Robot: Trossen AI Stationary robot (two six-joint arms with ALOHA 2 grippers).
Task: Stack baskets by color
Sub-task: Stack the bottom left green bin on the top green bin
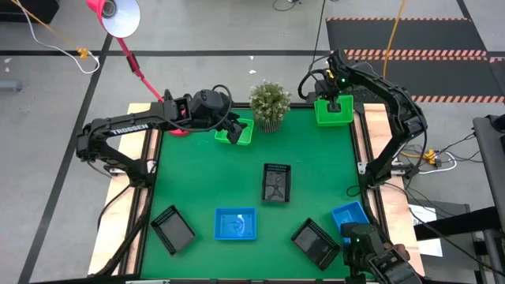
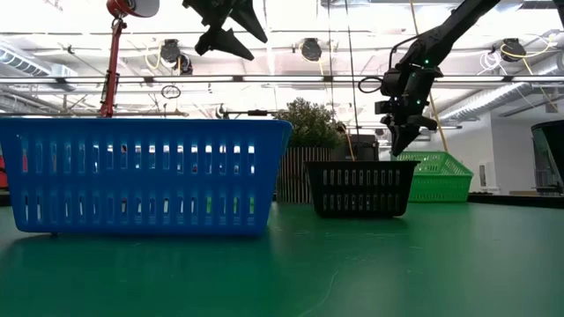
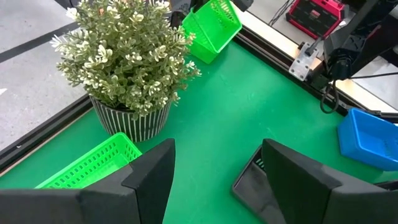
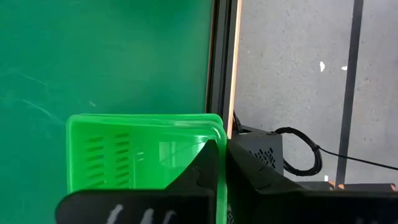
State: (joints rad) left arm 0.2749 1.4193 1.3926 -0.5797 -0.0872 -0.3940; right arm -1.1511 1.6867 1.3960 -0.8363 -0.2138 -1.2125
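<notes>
Low view: green basket (image 2: pixel 434 176) half-hidden.

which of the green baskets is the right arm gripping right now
The green basket at the table's far right corner. The right end effector is shut on its rim. The other green basket, beside the potted plant, lies below the open left end effector, ungripped.

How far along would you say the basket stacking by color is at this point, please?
Done: nothing clearly stacked, though the far-corner green basket may be doubled; I cannot tell. In hand: the right gripper is shut on that basket's wall; the left gripper hangs open over the green basket by the plant. Left: three black baskets and two blue baskets lie scattered singly.
</notes>
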